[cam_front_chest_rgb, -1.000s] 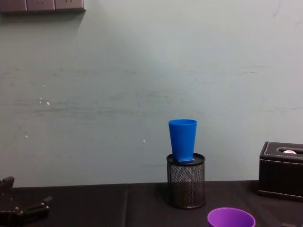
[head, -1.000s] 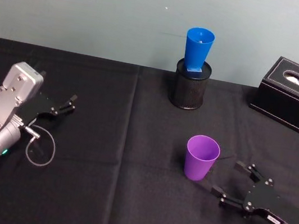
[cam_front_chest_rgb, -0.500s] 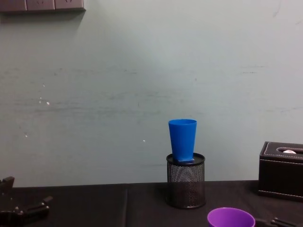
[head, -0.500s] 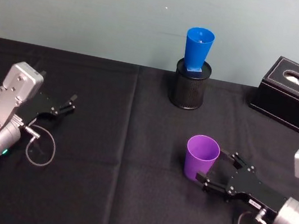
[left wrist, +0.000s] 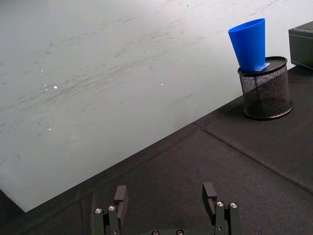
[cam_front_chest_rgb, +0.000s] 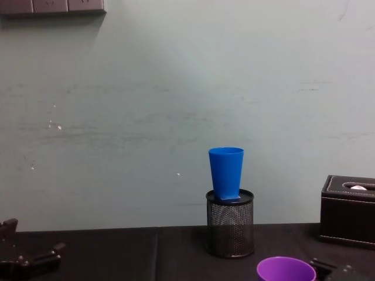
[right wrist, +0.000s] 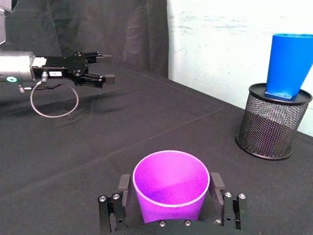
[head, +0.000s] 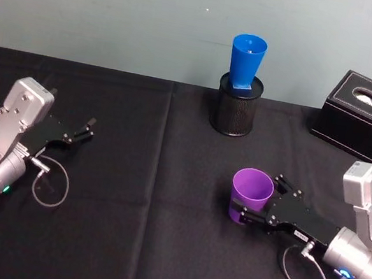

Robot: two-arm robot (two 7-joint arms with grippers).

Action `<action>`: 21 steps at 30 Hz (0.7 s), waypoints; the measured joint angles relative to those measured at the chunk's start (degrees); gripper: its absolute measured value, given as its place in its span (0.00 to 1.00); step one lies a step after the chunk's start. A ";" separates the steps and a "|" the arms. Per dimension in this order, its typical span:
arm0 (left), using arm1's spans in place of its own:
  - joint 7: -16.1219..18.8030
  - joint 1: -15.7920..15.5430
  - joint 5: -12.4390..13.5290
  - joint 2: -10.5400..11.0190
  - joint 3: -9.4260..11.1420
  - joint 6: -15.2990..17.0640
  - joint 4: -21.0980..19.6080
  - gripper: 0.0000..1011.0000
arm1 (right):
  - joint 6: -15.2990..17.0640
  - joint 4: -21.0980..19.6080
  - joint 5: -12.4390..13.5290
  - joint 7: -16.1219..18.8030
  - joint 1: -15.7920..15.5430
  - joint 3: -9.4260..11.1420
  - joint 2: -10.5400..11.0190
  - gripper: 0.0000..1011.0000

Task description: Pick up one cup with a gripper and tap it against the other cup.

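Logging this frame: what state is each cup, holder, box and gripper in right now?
right gripper: open, fingers either side of the purple cup.
purple cup: upright on the black cloth, mouth up, empty.
blue cup: upright, mouth up, standing on the holder's top.
black mesh pen holder: upside down, carrying the blue cup.
left gripper: open, parked far left, holding nothing.
black tissue box: flat, far right.
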 joint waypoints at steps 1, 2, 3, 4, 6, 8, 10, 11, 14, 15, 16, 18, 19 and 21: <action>0.00 0.00 0.00 0.00 0.00 0.00 0.00 0.99 | -0.12 0.24 -0.21 -0.01 0.19 -0.03 -0.22 0.99; 0.00 0.00 0.00 0.00 0.00 0.00 0.00 0.99 | -0.30 0.63 -0.51 -0.03 0.45 -0.06 -0.54 0.99; 0.00 0.00 0.00 0.00 0.00 0.00 0.00 0.99 | -0.37 0.83 -0.69 -0.04 0.58 -0.08 -0.71 0.99; 0.00 0.00 0.00 0.00 0.00 0.00 0.00 0.99 | -0.40 0.97 -0.84 -0.04 0.69 -0.09 -0.86 0.99; 0.00 0.00 0.00 0.00 0.00 0.00 0.00 0.99 | -0.48 1.30 -1.12 -0.07 0.87 -0.09 -1.12 0.99; 0.00 0.00 0.00 0.00 0.00 0.00 0.00 0.99 | -0.58 1.51 -1.71 -1.05 0.90 0.07 -1.56 0.99; 0.00 0.00 0.00 0.00 0.00 0.00 0.00 0.99 | -0.59 1.51 -1.71 -1.05 0.90 0.07 -1.55 0.99; 0.00 0.00 0.00 0.00 0.00 0.00 0.00 0.99 | -0.60 1.50 -1.71 -1.04 0.90 0.07 -1.55 0.99; 0.00 0.00 0.00 0.00 0.00 0.00 0.00 0.99 | -0.61 1.49 -1.68 -1.01 0.90 0.07 -1.50 0.99; 0.00 0.00 0.00 0.00 0.00 0.00 0.00 0.99 | -0.61 1.48 -1.68 -1.00 0.89 0.07 -1.49 0.99; 0.00 0.00 0.00 0.00 0.00 0.00 0.00 0.99 | -0.61 1.48 -1.67 -1.00 0.90 0.07 -1.48 0.99; 0.00 0.00 0.00 0.00 0.00 0.00 0.00 0.99 | -0.61 1.46 -1.64 -1.00 0.89 0.06 -1.45 0.99; 0.00 0.00 0.00 0.00 0.00 0.00 0.00 0.99 | -0.61 1.46 -1.64 -1.00 0.89 0.06 -1.44 0.98; 0.00 0.00 0.00 0.00 0.00 0.00 0.00 0.99 | -0.61 1.45 -1.61 -0.98 0.88 0.05 -1.43 0.95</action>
